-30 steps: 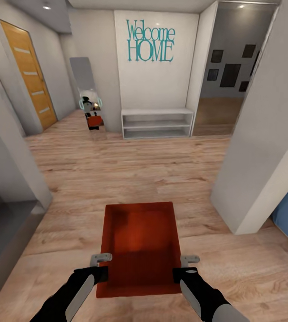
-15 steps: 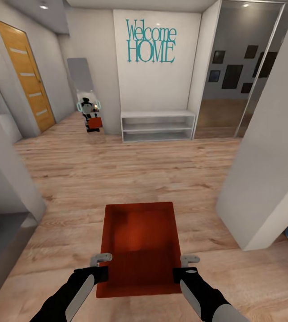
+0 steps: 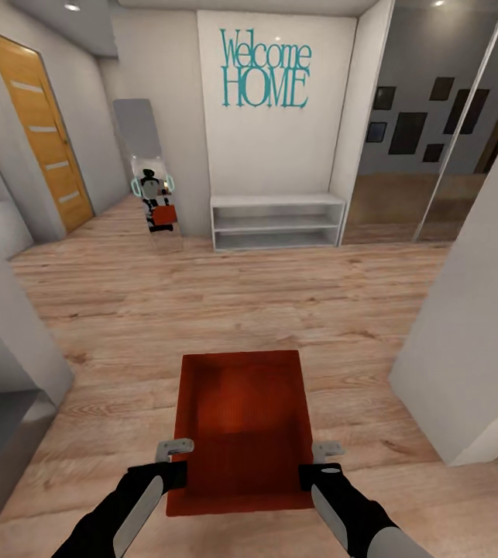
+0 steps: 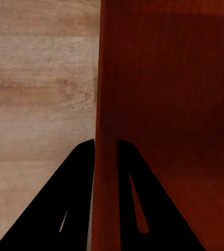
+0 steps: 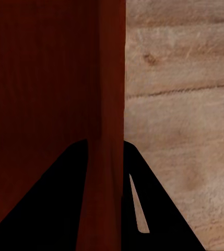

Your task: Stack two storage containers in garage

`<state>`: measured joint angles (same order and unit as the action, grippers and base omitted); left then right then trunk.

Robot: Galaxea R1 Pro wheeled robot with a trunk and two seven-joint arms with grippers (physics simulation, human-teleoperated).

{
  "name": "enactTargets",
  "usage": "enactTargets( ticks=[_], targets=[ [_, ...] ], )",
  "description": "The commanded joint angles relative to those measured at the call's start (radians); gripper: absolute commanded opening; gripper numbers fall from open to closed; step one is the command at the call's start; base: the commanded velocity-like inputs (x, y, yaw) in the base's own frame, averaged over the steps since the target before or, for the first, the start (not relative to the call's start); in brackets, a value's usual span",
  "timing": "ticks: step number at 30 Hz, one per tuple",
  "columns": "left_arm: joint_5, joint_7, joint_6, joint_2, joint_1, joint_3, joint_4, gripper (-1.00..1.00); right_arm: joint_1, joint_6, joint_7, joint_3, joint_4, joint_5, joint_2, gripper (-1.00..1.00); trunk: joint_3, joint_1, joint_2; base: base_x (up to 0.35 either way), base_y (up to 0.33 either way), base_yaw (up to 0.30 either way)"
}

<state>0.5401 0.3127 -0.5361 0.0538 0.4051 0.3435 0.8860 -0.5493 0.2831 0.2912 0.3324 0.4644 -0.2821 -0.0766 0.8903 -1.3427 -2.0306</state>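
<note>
One orange-red open-top storage container (image 3: 242, 422) hangs in front of me above the light wood plank floor, held by its two long side walls. My left gripper (image 3: 177, 463) is shut on its left wall and my right gripper (image 3: 310, 463) on its right wall. In the left wrist view the dark fingers (image 4: 80, 198) straddle the rim of the container (image 4: 169, 104). The right wrist view shows the same: fingers (image 5: 143, 198) pinch the wall of the container (image 5: 44, 78). The bin is empty. The garage is out of view.
A white low shelf unit (image 3: 276, 221) stands against the "Welcome HOME" wall ahead. A leaning mirror (image 3: 149, 167) reflects me. An orange wooden door (image 3: 39, 132) is at far left. White wall corners flank me at right (image 3: 473, 341) and left (image 3: 8, 325). Open plank floor (image 3: 225, 294) lies ahead.
The camera has advanced into the hallway, so the side walls have slid outward and the blue patch at right is gone. The container and both grippers keep the same hold.
</note>
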Motion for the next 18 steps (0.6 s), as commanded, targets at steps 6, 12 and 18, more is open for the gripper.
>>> enactTargets(
  ticks=[6,12,18],
  targets=[
    [0.001,0.009,0.077,0.001,0.001,-0.003,0.014,-1.0,0.0,0.006,0.006,0.0,0.0,-0.011,0.001,-1.0,0.001,0.0,0.0,0.341,0.128,0.0],
    [0.001,0.009,0.077,0.001,0.001,-0.003,0.014,-1.0,0.0,0.006,0.005,0.0,0.0,-0.011,0.001,-1.0,0.001,0.0,0.0,0.342,0.123,0.0],
    [0.001,0.009,0.077,0.001,0.001,-0.003,0.014,-1.0,0.0,0.006,0.006,0.0,0.0,-0.011,0.001,-1.0,0.001,0.0,0.0,0.342,0.117,0.0]
  ],
)
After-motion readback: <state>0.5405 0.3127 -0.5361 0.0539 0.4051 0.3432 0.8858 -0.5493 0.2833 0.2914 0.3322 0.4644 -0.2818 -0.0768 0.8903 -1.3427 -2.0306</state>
